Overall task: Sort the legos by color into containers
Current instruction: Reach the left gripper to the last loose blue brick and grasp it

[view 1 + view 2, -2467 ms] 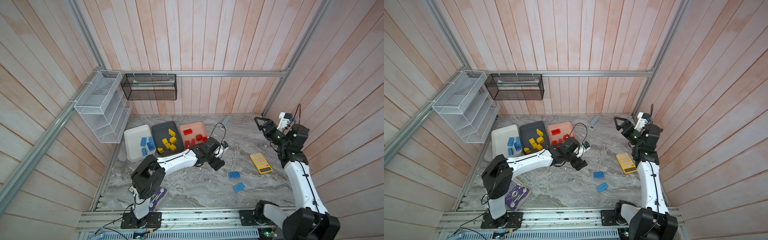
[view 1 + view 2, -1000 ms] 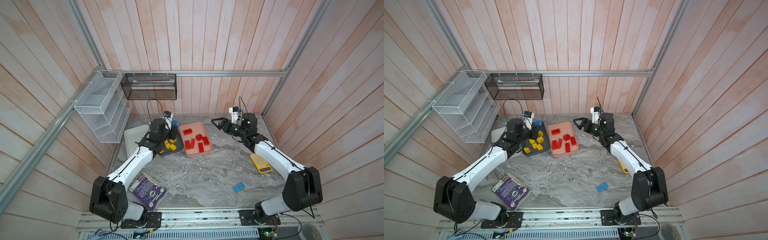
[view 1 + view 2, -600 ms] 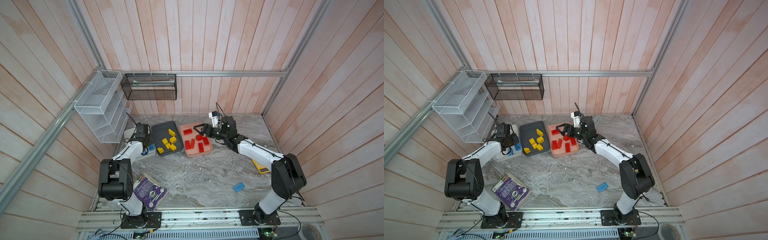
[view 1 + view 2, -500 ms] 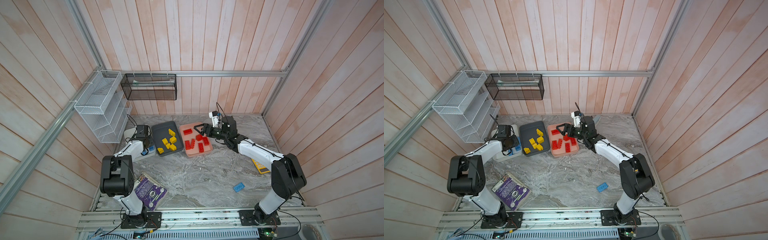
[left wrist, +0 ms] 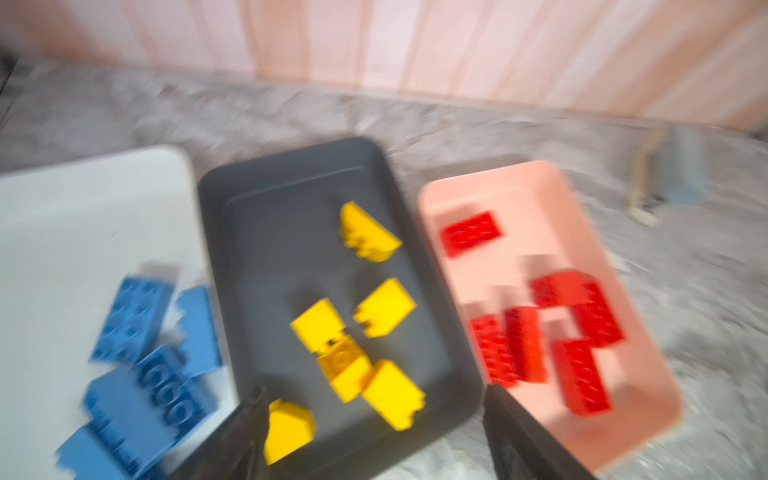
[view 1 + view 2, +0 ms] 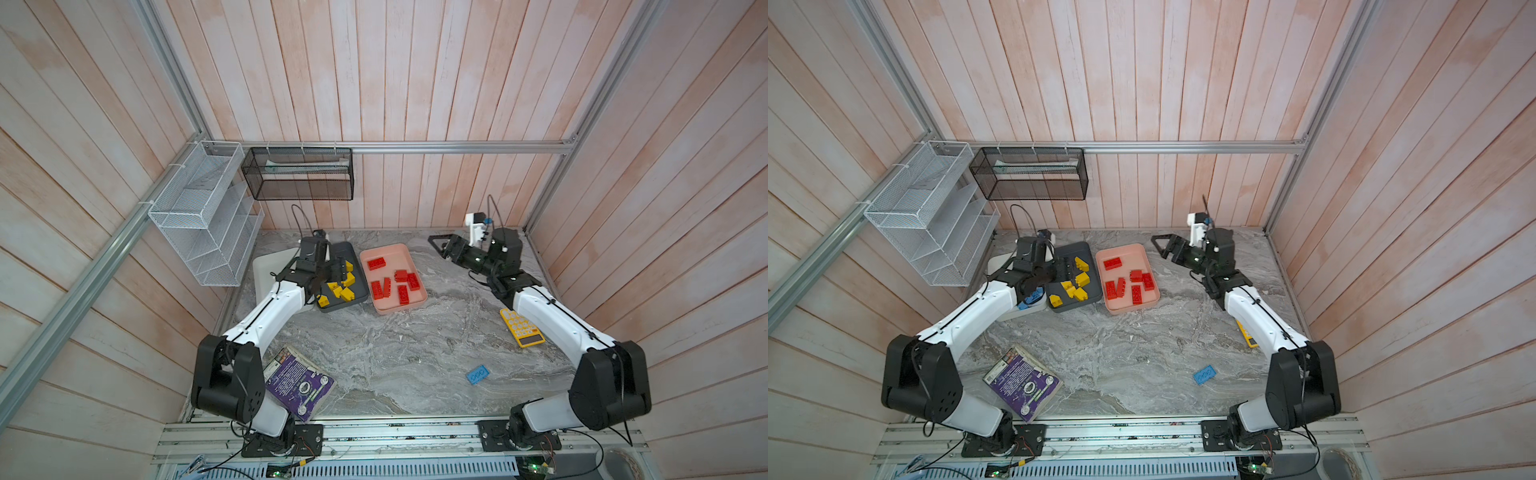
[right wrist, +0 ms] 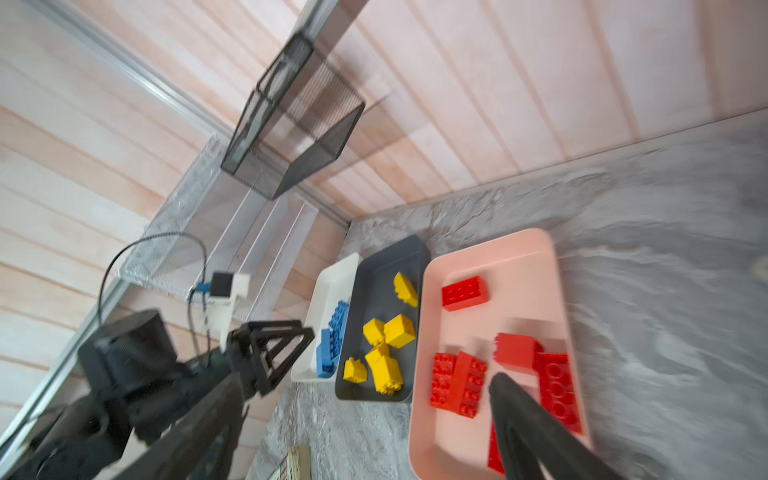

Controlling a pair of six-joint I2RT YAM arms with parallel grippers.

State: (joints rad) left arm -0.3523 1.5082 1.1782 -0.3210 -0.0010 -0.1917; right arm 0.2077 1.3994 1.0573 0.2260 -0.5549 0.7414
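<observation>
A loose blue studded plastic brick (image 6: 477, 375) is lying on the grey marbled tabletop (image 6: 395, 345) between pale plank walls (image 6: 374, 83), well apart from both grippers. The left gripper (image 6: 337, 272) is hovering, jaws apart and empty, over the dark grey tray (image 6: 348, 250) and its yellow bricks (image 6: 347, 294). The right gripper (image 6: 436, 247) is hanging near the salmon pink tray (image 6: 395, 254), jaws apart too.

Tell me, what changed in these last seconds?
The left tool carried a blue brick from the table into the white tray, let go, and moved off, open. The right tool swung toward the pink tray and partway back. The other blue brick and calculator stayed.
</observation>
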